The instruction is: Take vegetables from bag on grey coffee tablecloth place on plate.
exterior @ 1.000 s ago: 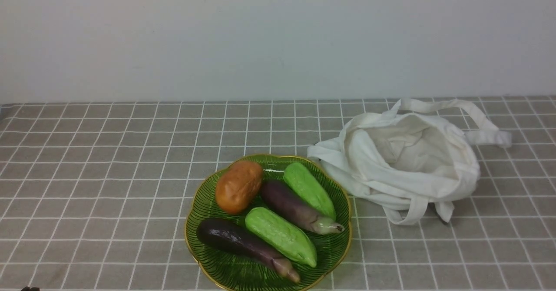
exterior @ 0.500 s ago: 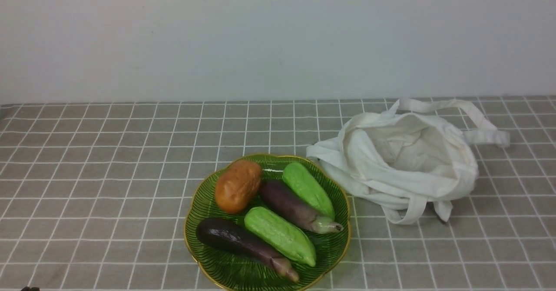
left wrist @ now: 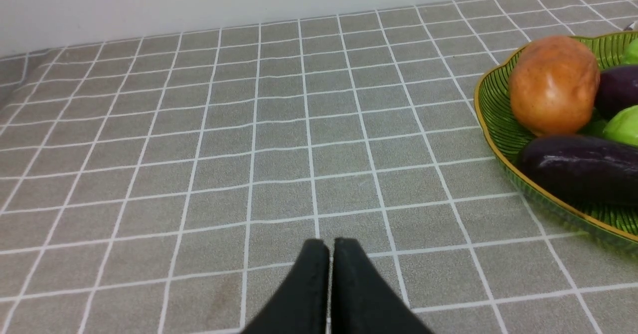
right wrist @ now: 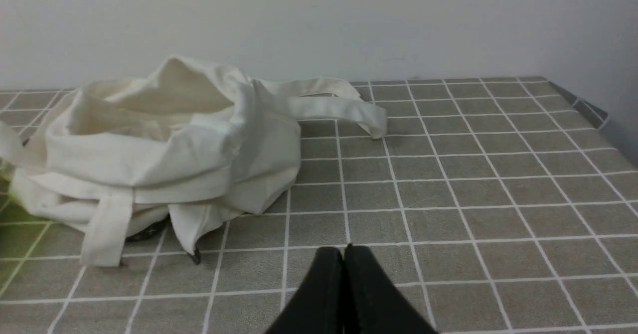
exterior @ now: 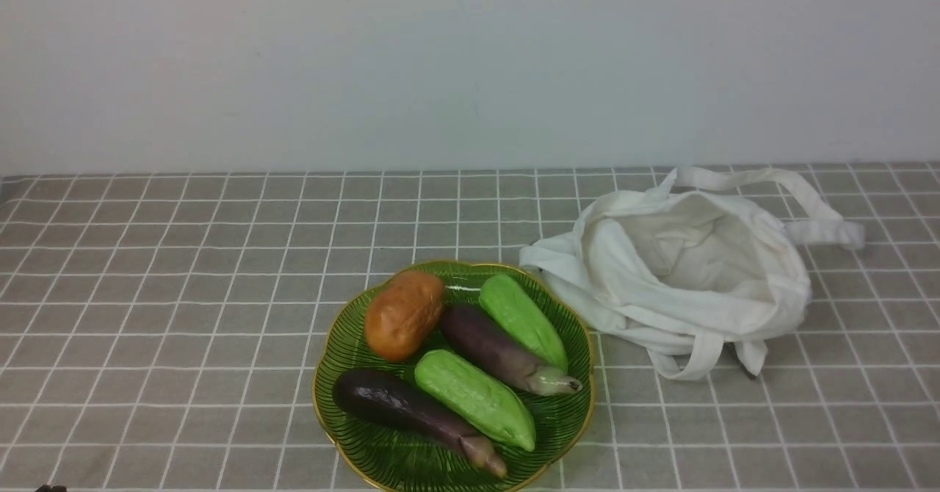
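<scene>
Black fingers of the left gripper (left wrist: 329,247) press together over bare grey coffee tablecloth (exterior: 183,294), holding nothing, and the right gripper (right wrist: 343,254) is likewise pinched closed and unladen just in front of the bag (exterior: 690,272). Beside the left gripper sits the plate (exterior: 573,418), green with a gold rim, carrying the dull purple eggplant (exterior: 492,349) between two green gourds (exterior: 474,396), along with a darker eggplant (exterior: 404,407) and an orange-brown potato (exterior: 404,314). White and slumped, the bag lies just right of the plate, its mouth facing up.

The plate (exterior: 580,404) holds the vegetables (exterior: 493,350); the bag (exterior: 687,272) lies just right of it on the tablecloth (exterior: 183,294)
</scene>
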